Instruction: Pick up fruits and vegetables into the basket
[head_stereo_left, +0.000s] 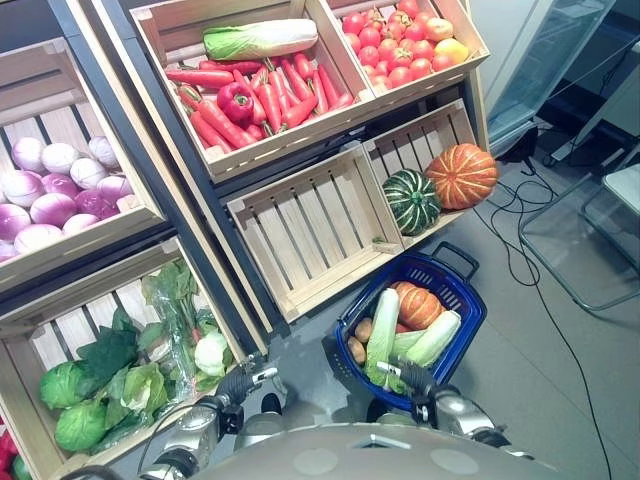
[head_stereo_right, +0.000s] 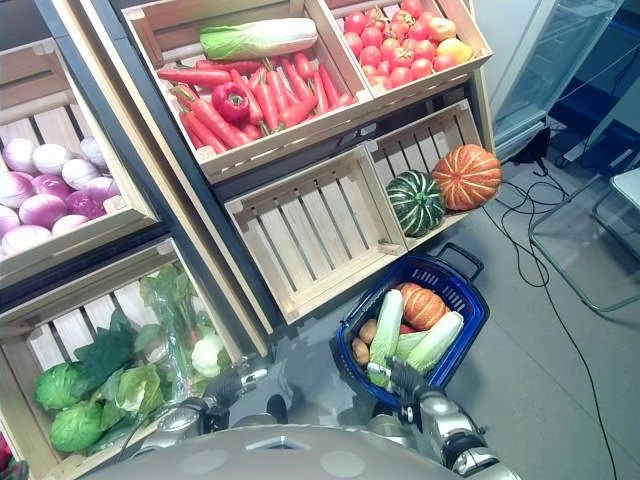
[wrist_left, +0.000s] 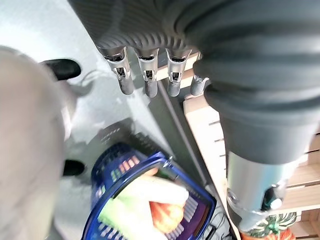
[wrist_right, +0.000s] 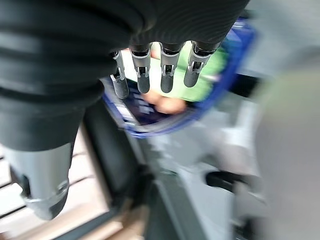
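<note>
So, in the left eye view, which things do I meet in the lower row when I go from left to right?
Green cabbages → bagged leafy greens → empty wooden crate → blue basket with its vegetables, standing on the floor.

Black cables (head_stereo_left: 520, 215) trail over the grey floor (head_stereo_left: 520, 380) beside a metal-framed glass panel (head_stereo_left: 590, 250).

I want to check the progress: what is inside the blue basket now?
The blue basket holds an orange pumpkin, two pale green cabbages and some potatoes. Anything beneath them is covered.
</note>
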